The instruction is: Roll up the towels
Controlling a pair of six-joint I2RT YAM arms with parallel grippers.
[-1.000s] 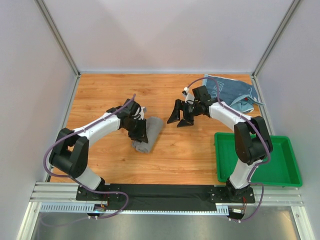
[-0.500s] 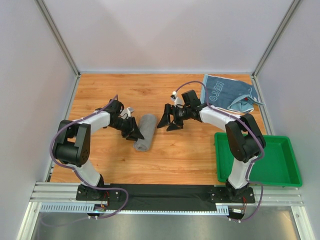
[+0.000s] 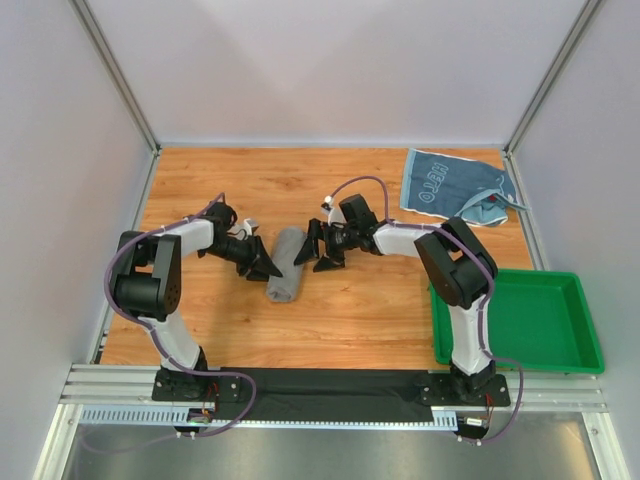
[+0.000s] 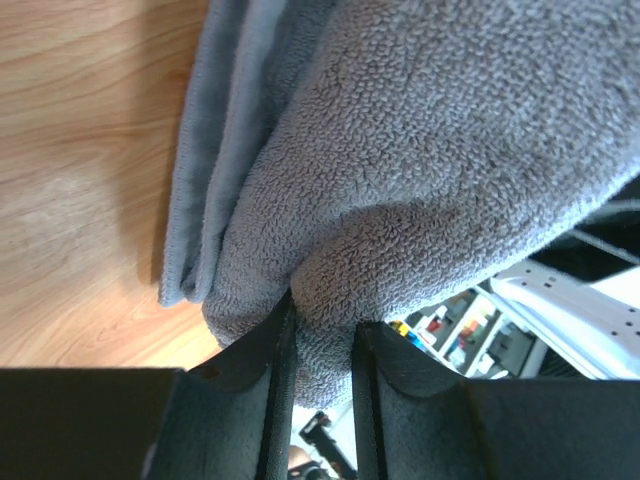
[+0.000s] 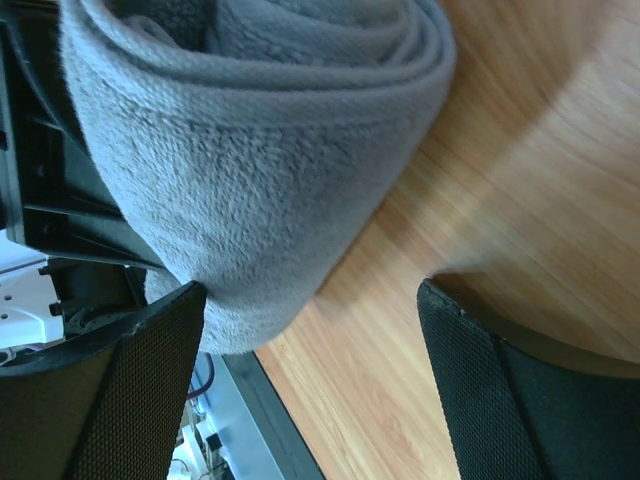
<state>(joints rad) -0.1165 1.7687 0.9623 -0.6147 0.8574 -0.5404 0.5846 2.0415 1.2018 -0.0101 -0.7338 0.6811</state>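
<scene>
The left tool (image 4: 318, 345) is clenched on the grey towel (image 3: 286, 265). In the left wrist view its two dark fingers (image 4: 272, 390) stand close together, with a thick fold of the towel's end pinched between them. The rest of the roll bulges out ahead of this tool. Its layered edges show on one side against the wooden desk (image 3: 350, 310).

The right tool (image 5: 312, 292) is released, its jaws spread wide. In the right wrist view one mesh-faced pad (image 5: 140, 380) touches the flank of the roll. The other pad hangs over bare wood, apart from the cloth. The coiled end of the roll shows just ahead of this tool.

From above, the two tools face each other across the roll, which lies on the desk between them. The left tool is at one flank. The right tool is at the opposite flank, nearer the roll's far end.

A light blue towel (image 3: 450, 183) with white lettering lies spread out well behind the right tool, past its wrist. A green tray (image 3: 560, 345) sits beside the right arm's base, well apart from both tools.
</scene>
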